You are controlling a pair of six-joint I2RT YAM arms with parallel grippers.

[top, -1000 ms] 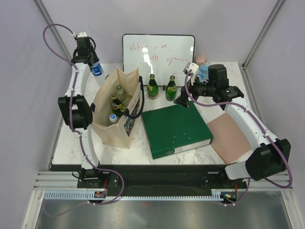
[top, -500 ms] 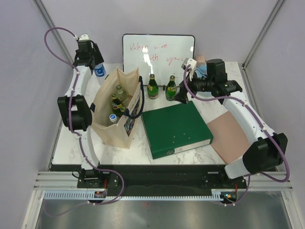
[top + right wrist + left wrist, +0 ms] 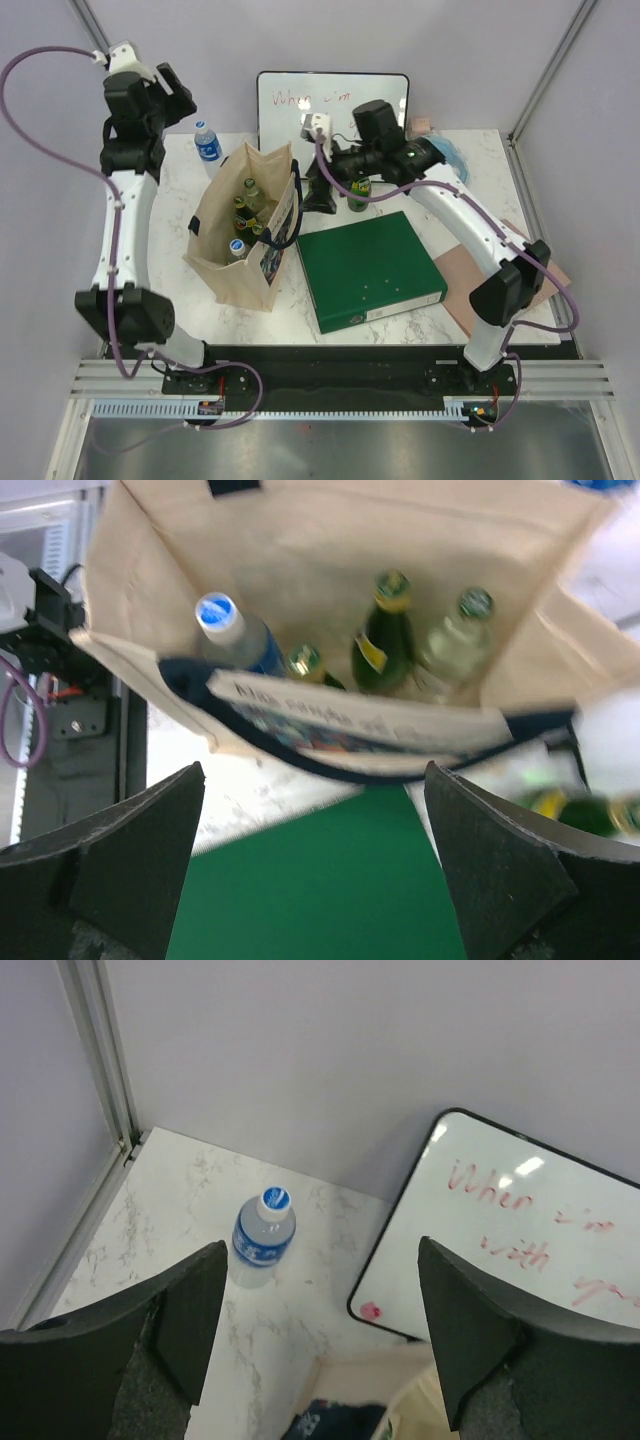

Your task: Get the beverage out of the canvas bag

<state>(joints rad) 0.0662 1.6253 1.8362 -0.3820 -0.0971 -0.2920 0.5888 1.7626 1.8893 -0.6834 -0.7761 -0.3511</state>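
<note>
The beige canvas bag [image 3: 240, 250] stands upright at the left-centre of the table, with several beverage bottles inside [image 3: 243, 212]. From above the right wrist view looks into the bag [image 3: 330, 540]: a blue-capped water bottle [image 3: 222, 620] and green glass bottles [image 3: 385, 630] stand in it. A water bottle with a blue label [image 3: 207, 143] [image 3: 264, 1237] stands alone on the table behind the bag. My left gripper [image 3: 172, 90] [image 3: 320, 1260] is open and empty, raised high above that bottle. Also open and empty, my right gripper [image 3: 320, 197] [image 3: 313, 775] hovers just right of the bag's rim.
A whiteboard [image 3: 332, 105] leans against the back wall. A green binder [image 3: 368, 268] lies right of the bag, with a pinkish mat [image 3: 470, 295] beyond it. A green bottle [image 3: 358, 188] stands behind my right arm. Enclosure walls close in the left side and back.
My left gripper opened, left the water bottle standing on the table at the back left, and rose up and away. My right arm swung left from the green bottles to the bag.
</note>
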